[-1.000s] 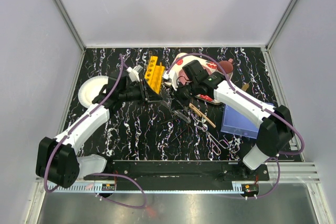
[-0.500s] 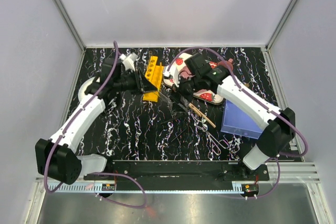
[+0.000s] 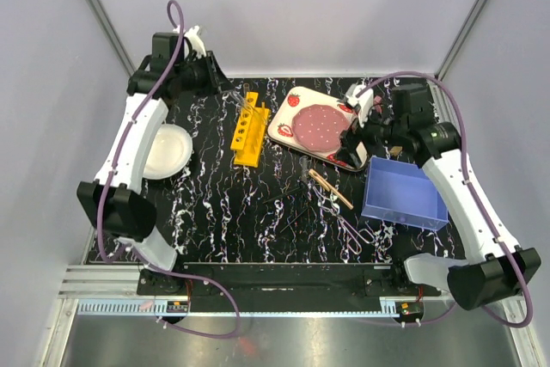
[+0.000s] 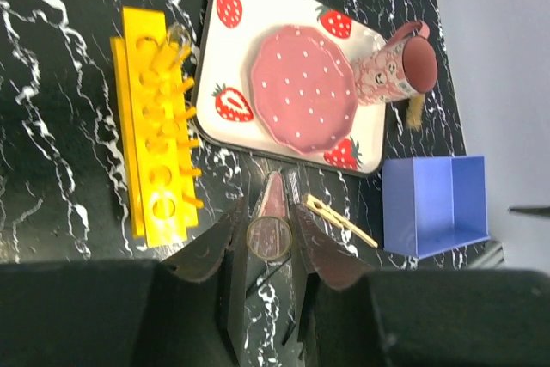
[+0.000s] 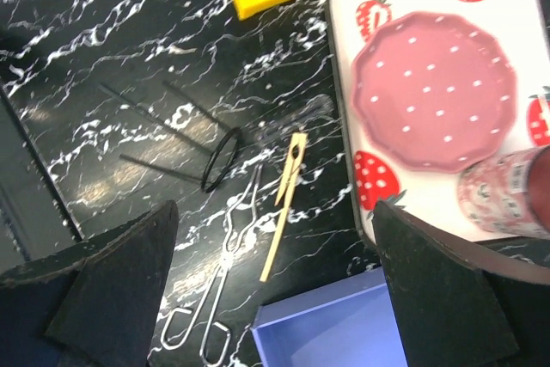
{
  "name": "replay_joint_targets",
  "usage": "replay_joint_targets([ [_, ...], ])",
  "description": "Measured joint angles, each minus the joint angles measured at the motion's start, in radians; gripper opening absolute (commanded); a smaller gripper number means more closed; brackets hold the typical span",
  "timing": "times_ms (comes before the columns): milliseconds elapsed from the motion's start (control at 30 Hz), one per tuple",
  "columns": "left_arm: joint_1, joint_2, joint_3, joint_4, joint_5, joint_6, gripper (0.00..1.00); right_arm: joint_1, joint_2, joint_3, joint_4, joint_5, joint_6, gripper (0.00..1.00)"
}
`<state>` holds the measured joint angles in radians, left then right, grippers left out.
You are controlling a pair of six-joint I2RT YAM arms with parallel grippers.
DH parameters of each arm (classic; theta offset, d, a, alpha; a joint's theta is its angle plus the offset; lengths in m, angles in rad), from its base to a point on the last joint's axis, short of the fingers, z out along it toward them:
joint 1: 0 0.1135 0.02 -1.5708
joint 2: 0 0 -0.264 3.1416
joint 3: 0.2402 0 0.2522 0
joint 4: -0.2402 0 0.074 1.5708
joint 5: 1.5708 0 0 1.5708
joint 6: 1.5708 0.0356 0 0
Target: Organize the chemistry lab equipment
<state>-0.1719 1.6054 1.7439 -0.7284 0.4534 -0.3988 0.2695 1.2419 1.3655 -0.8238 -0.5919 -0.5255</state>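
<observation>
My left gripper (image 3: 221, 85) is raised over the table's far left and shut on a clear glass tube (image 4: 270, 236), seen end-on between its fingers. The yellow holed rack (image 3: 247, 128) lies below it, with a clear round glass shape at one end (image 4: 178, 35). My right gripper (image 3: 354, 137) hangs wide open and empty over the right end of the tray. Between the arms lie the tan wooden clamp (image 3: 331, 188), the silvery forceps (image 5: 219, 290) and thin black rods (image 5: 163, 135) with a black loop (image 5: 221, 159).
The strawberry-print tray (image 3: 288, 118) carries a pink dotted plate (image 3: 320, 129) and a pink cup (image 4: 395, 66). A blue open box (image 3: 404, 195) stands at the right. At the left sits a white bowl (image 3: 168, 150).
Both arms have moved apart. The right gripper opened and swung right. The left gripper rose to the far left, still gripping the glass tube.
</observation>
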Motion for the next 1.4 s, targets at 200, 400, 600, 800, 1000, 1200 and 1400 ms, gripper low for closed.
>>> replay_joint_targets([
  [200, 0.0, 0.168, 0.27, -0.095, -0.065, 0.027, 0.15, -0.009, -0.011, -0.178, 0.056, -0.057, 0.02, 1.0],
  [400, 0.0, 0.284, 0.468, -0.118, -0.135, 0.029, 0.15, -0.043, 0.006, -0.252, 0.094, -0.113, 0.045, 1.0],
  [600, 0.0, 0.355, 0.523, -0.109, -0.19, 0.014, 0.15, -0.049, 0.009, -0.267, 0.12, -0.171, 0.056, 1.0],
  [800, -0.008, 0.431, 0.584, -0.095, -0.238, -0.012, 0.15, -0.05, 0.016, -0.273, 0.124, -0.208, 0.063, 1.0],
  [1000, -0.024, 0.466, 0.627, -0.058, -0.288, -0.018, 0.15, -0.05, 0.017, -0.274, 0.124, -0.216, 0.068, 1.0],
  [1200, -0.055, 0.493, 0.661, -0.026, -0.352, 0.027, 0.16, -0.05, 0.017, -0.274, 0.124, -0.225, 0.071, 1.0],
  [1400, -0.089, 0.51, 0.664, -0.024, -0.395, 0.091, 0.16, -0.05, 0.017, -0.274, 0.124, -0.238, 0.07, 1.0],
])
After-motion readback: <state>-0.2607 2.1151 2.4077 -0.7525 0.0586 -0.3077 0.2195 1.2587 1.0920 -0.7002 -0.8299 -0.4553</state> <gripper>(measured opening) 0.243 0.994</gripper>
